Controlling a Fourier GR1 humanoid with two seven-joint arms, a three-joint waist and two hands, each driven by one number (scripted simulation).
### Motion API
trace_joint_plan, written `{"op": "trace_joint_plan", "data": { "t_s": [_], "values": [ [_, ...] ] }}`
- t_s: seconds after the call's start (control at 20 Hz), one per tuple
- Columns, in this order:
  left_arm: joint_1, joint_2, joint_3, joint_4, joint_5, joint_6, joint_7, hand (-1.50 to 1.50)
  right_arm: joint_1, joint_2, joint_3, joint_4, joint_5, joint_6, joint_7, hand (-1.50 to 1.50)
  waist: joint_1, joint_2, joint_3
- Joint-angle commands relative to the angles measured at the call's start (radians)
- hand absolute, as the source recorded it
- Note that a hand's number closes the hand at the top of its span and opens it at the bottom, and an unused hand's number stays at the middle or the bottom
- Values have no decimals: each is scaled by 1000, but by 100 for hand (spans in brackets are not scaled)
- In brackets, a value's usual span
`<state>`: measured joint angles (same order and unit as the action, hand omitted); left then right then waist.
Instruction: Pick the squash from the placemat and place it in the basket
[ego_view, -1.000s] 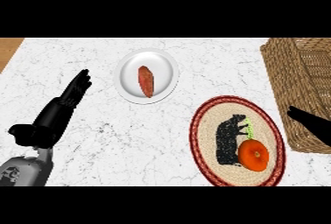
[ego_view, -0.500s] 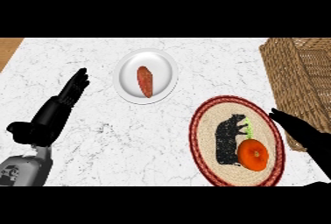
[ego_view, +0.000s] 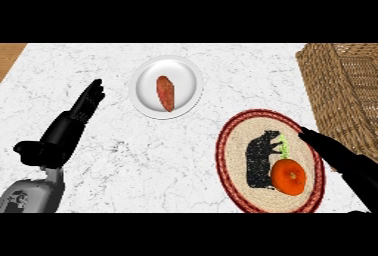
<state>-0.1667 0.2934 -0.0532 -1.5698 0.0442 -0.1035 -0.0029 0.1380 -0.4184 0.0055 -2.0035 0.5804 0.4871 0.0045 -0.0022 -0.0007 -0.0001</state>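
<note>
A: From the head view, where's the squash (ego_view: 288, 176)?

B: On the placemat (ego_view: 235, 150), near the counter's front right corner, beside the basket (ego_view: 347, 95).

A: The hands?

B: Right hand (ego_view: 341, 161) straight-fingered, empty, poised beside it to grasp; left hand (ego_view: 70, 125) rests open at the left.

The counter (ego_view: 148, 150) looks like polished white marble (with grey veins). The basket (ego_view: 343, 90) is rough woven wicker, the placemat (ego_view: 236, 145) coarse woven fibre, the plate (ego_view: 184, 75) glossy.
</note>
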Motion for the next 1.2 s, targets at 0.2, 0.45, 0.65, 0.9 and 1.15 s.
{"op": "trace_joint_plan", "data": {
  "t_s": [0.2,0.45,0.65,0.9,1.15],
  "values": [
    [3,-31,38,107,-42,-36,-86,0,-46,40,20,-30,86,55,72,-150,0,1,0],
    [-15,-29,64,-46,-17,-51,73,0,-35,75,68,20,189,17,40,-150,3,0,0],
    [-54,-36,84,66,-50,-73,-30,0,4,104,114,49,262,-24,11,-150,-1,1,0],
    [5,-37,106,47,-45,-110,-65,0,-27,135,111,173,308,-92,-36,-150,1,1,0],
    [-10,-66,81,-76,-70,-84,75,0,-22,143,111,208,356,-95,-16,-150,2,0,0]
  ]
}}
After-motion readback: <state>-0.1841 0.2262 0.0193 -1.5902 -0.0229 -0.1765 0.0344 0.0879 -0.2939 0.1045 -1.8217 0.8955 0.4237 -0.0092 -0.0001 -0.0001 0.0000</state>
